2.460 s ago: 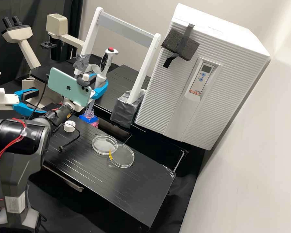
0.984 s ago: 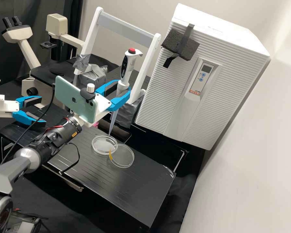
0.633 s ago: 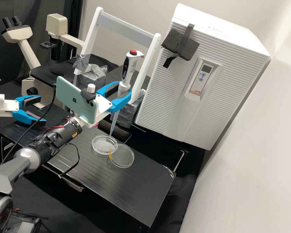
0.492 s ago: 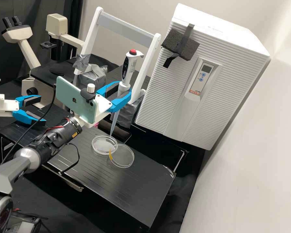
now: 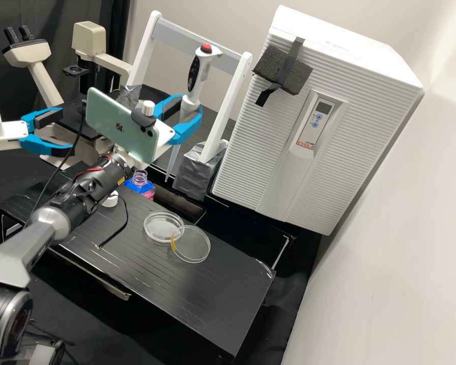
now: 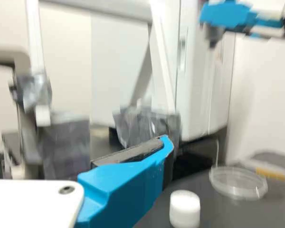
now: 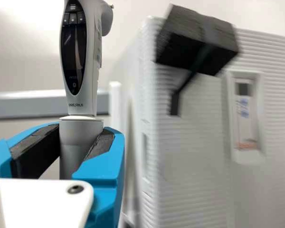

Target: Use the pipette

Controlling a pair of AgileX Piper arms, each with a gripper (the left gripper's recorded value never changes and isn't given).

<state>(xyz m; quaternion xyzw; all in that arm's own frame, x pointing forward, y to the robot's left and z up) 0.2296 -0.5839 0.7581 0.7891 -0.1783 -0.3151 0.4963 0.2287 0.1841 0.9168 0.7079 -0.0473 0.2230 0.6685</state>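
Right end effector [image 5: 180,121] is clenched on the pipette [image 5: 195,76], gripping the lower barrel with the red plunger button up. The body is near upright, slightly tilted. Wrist cam confirms it: pipette [image 7: 80,61] is wedged between the black pads of the end effector [image 7: 69,147].

Pipette tip hangs in the air above and just to the right of the bottle [image 5: 141,183], not inside it.

Left end effector [image 5: 48,131] is released, fingers spread with nothing between them, out at the left edge near the microscope [image 5: 30,56].

Containers:
- Bottle: uncapped, pink liquid inside, at the back edge of the desk [image 5: 202,294].
- White cap [image 5: 109,198] sits on the desk just left of the bottle; also seen at [image 6: 185,209].
- Petri dish [image 5: 163,226] and second dish [image 5: 191,243]: clear, side by side, rims touching. A yellow strip [image 5: 173,243] sits where they meet. Contents can't be told.

Surface and room:
- The desk is black with fine grooves; a black cable [image 5: 111,230] hangs from the right arm above it.
- White ribbed cabinet [image 5: 314,116] stands at the right with a black foam block [image 5: 282,71] taped on top.
- White frame [image 5: 197,48] stands behind, its feet wrapped in grey tape.
- The wall is beige.
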